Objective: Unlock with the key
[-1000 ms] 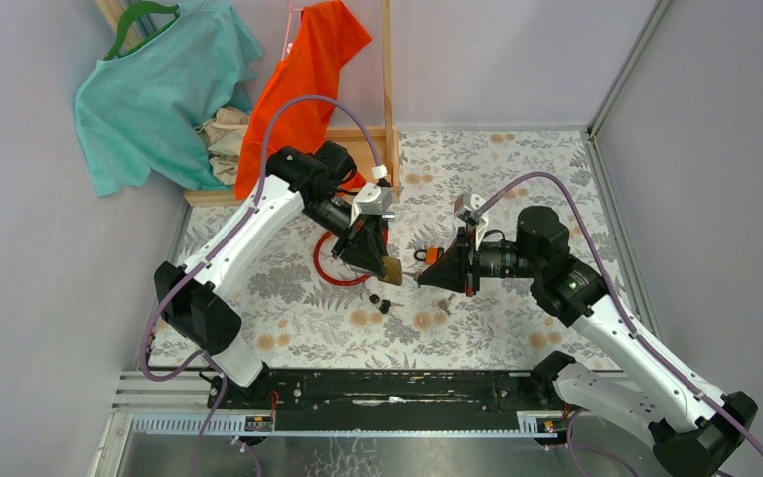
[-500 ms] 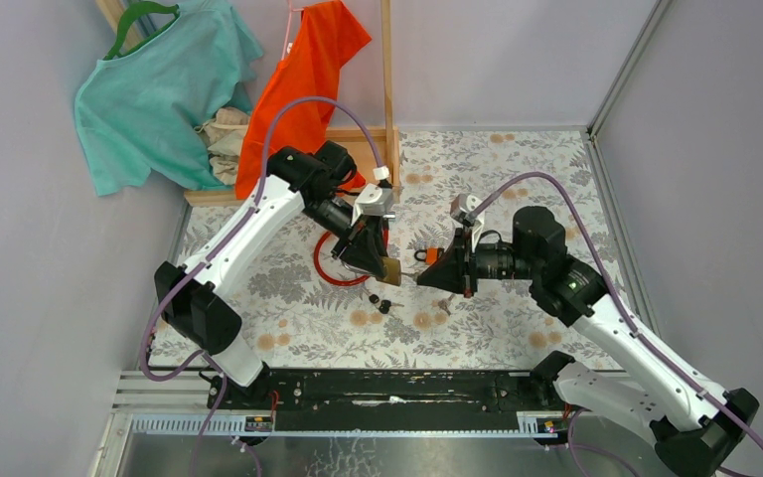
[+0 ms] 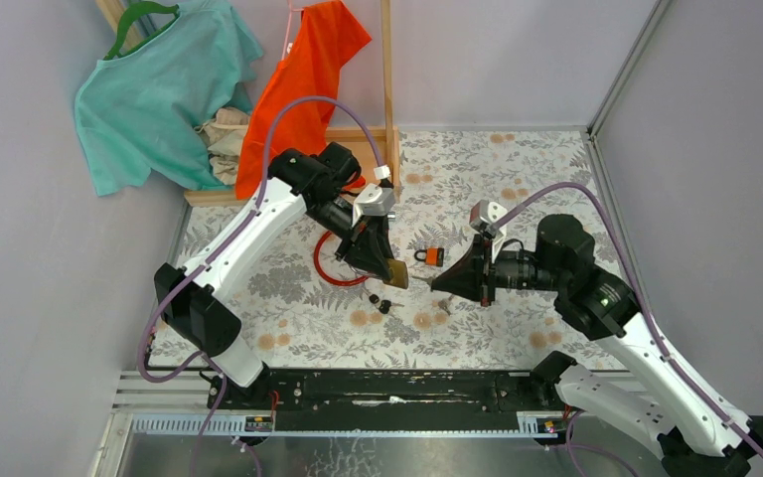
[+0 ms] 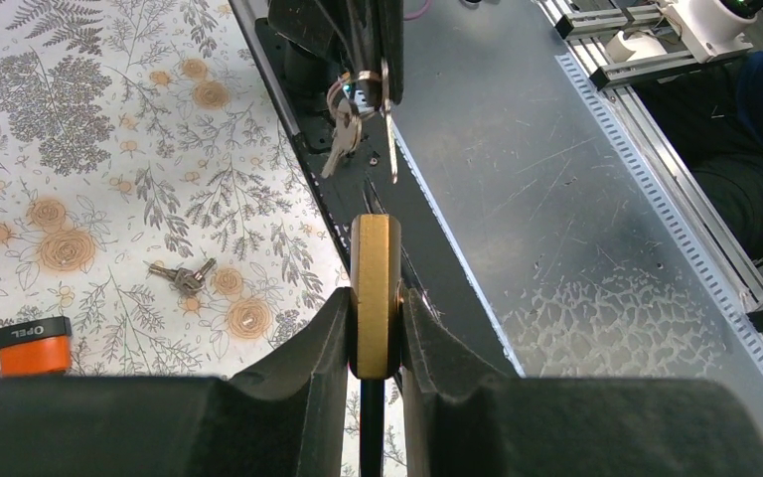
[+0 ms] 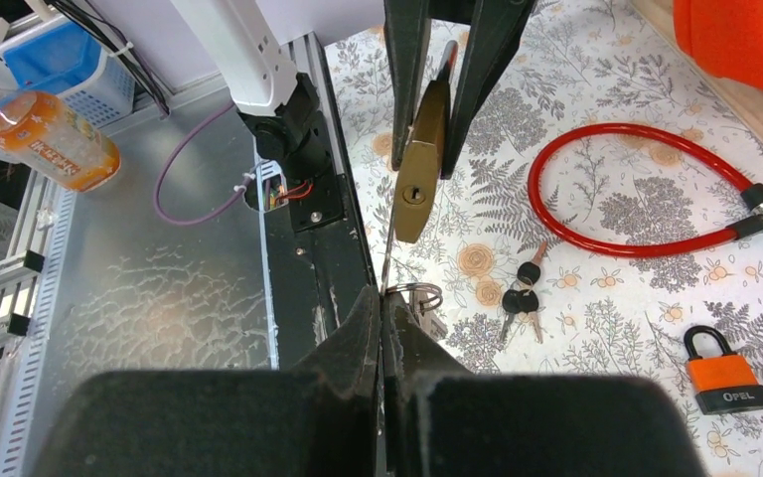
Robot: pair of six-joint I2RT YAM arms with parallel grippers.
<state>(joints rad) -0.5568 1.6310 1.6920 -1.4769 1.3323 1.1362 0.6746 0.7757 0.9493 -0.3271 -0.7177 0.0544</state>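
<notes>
The left gripper (image 4: 375, 333) clamped the padlock (image 4: 375, 260) clear of the table, keyhole facing the right gripper (image 5: 381, 308). That gripper's fingers pinched the key (image 4: 389, 149), blade aimed at the padlock, near it but not touching, likely aligning for insertion.

The padlock (image 4: 375, 288) pinched in the left gripper (image 4: 375, 323) is smooth brass with a dull sheen. The gripper's fingers (image 4: 288, 368) are matt black, plastic by the look. The key (image 5: 386, 266) clamped in the right gripper (image 5: 384, 298) is thin bright metal. The cable lock (image 5: 646, 189) has a glossy red coating. The small padlock (image 5: 721, 381) wears an orange plastic-looking jacket. The table cover (image 3: 497, 179) is matt, with a flower print. The plate (image 4: 556, 258) along the near edge is scratched grey metal. At the far left corner soft cloth shirts (image 3: 149, 89) hang by a bare wood frame (image 3: 389, 79).
</notes>
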